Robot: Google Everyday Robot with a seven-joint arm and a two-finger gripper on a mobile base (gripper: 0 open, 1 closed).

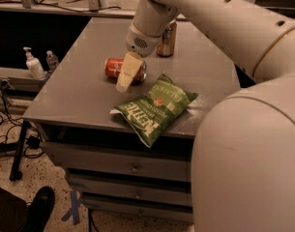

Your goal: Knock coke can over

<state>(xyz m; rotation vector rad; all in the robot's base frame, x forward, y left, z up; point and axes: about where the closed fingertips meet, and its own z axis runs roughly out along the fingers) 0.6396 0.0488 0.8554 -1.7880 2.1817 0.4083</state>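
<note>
Starting at the near edge of the grey tabletop (74, 95), we find a green chip bag (154, 108) lying flat, one corner hanging past the edge. Just behind it the coke can (112, 66) lies on its side, and the end effector (126, 74) points down across the can's middle, overlapping it from our view; we cannot tell whether it is open or closed. Farther back, a gold-brown can (167, 41) stands upright, partly hidden by the arm's wrist.
</note>
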